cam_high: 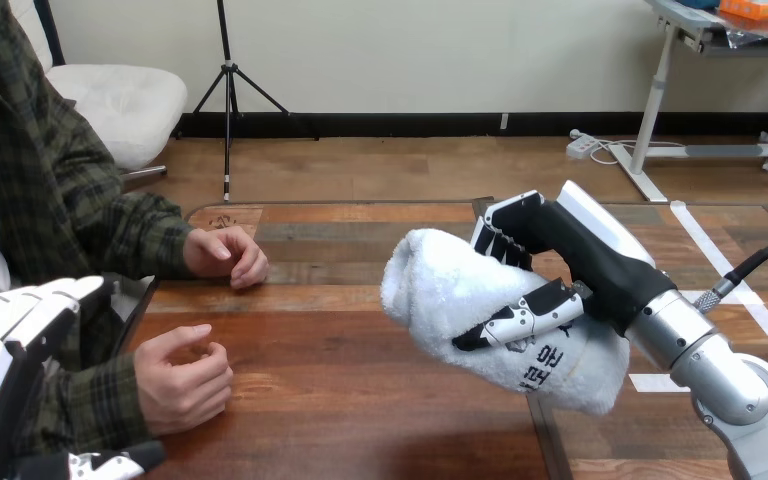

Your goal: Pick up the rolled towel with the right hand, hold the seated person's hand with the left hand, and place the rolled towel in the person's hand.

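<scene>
Head view: we see the right hand (585, 255) at centre-right, fingers on the far side & thumb across the near side of the rolled towel (440, 290), clamped round it. Towel is white, held up over the table (360, 420), lying slantwise from upper left to lower right, well apart from the person. Left hand (10, 340) sits at the lower-left corner, fingers straight, gripping nothing. The person's sleeved forearm lies btwn its fingers & thumb; we can't tell if they touch. Person's nearer hand (185, 385) rests on the table, loosely curled, just right of the left hand. Person's farther hand (225, 255) lies on the table toward the far edge, also curled.
</scene>
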Action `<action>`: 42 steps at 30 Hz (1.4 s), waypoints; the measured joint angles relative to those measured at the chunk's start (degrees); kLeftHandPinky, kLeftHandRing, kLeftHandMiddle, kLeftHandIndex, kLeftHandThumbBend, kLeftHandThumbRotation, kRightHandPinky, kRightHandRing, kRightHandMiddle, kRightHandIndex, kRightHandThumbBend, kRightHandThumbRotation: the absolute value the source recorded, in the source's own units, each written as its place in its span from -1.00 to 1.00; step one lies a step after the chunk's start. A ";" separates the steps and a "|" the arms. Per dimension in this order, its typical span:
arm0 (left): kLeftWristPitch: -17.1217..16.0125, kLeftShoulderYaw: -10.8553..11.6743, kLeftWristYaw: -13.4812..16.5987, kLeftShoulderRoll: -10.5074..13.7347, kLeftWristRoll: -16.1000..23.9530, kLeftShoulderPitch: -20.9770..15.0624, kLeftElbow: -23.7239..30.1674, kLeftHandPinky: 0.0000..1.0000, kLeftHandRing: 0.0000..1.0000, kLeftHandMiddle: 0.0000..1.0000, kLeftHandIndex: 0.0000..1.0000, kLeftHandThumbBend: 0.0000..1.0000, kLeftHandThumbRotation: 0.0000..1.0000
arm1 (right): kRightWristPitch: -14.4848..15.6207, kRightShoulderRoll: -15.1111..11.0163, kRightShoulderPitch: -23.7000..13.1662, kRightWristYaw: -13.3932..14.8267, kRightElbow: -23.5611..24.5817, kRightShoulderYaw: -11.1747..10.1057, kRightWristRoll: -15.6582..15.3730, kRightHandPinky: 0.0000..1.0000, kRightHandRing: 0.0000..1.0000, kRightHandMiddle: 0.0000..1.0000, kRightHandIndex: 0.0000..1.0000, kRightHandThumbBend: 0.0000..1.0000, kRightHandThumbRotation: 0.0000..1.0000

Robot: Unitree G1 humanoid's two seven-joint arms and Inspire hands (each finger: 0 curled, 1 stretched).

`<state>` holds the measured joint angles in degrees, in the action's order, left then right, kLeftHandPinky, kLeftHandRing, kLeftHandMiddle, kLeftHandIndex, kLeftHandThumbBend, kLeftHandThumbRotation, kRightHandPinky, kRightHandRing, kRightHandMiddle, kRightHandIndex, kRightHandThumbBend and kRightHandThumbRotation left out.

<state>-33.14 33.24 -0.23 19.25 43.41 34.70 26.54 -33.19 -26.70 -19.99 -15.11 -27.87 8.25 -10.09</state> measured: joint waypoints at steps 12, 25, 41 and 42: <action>2.47 -1.80 0.81 3.33 2.55 -1.89 -4.93 0.54 0.64 0.67 0.66 1.00 -0.27 | 0.01 -0.44 1.86 -0.23 4.19 -0.63 0.31 -0.74 -0.63 -0.50 -0.42 0.56 -1.00; 4.85 -5.12 1.10 6.26 4.72 -3.77 -9.12 0.55 0.66 0.67 0.66 1.00 -0.28 | 1.06 -0.92 4.02 -3.05 8.68 -2.14 2.88 -0.75 -0.64 -0.51 -0.42 0.53 -1.00; 8.92 -8.54 -0.13 10.50 4.90 -5.34 -12.42 0.52 0.63 0.66 0.66 1.00 -0.38 | 1.58 -1.25 5.66 -4.59 13.34 -4.03 3.69 -0.75 -0.65 -0.51 -0.42 0.53 -1.00; 9.12 -8.72 -0.20 10.74 4.90 -5.44 -12.66 0.52 0.63 0.66 0.65 1.00 -0.39 | 1.57 -1.29 5.70 -4.67 13.53 -4.17 3.69 -0.75 -0.65 -0.51 -0.42 0.53 -1.00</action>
<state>-24.03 24.51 -0.42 30.00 48.31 29.26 13.88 -31.62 -28.00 -14.29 -19.78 -14.34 4.08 -6.40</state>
